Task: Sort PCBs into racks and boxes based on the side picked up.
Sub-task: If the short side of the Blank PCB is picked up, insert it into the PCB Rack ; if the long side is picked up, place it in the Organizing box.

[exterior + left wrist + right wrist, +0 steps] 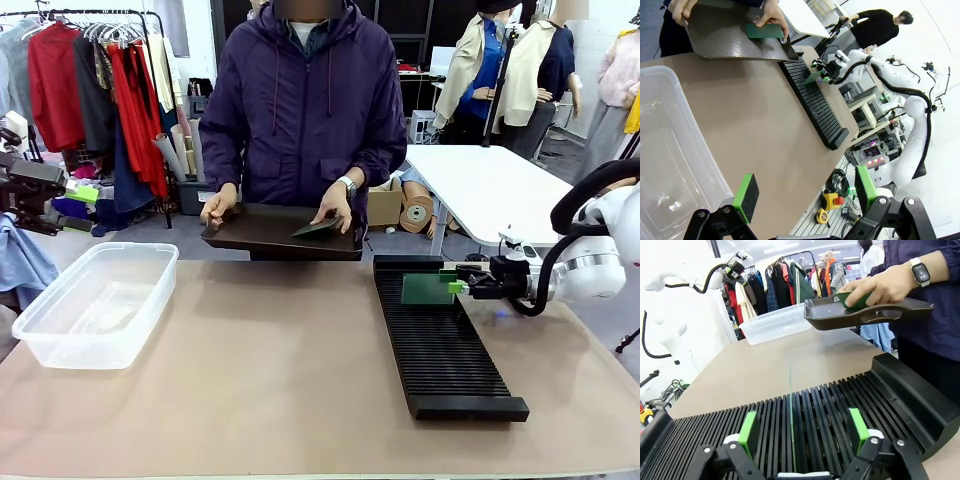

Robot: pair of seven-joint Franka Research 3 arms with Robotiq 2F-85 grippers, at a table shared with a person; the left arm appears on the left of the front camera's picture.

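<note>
One green PCB stands upright in a slot near the far end of the black rack. My right gripper sits level with it, open. In the right wrist view the board shows edge-on as a thin green line midway between the green pads, touching neither. The person holds a dark tray over the far table edge, one hand on another PCB lying on it. My left gripper hangs open and empty high at the left end of the table.
The clear box stands empty at the table's left. The rack runs from the far edge toward the front on the right. Bare tan tabletop lies between them. A white table and clothes racks stand behind the person.
</note>
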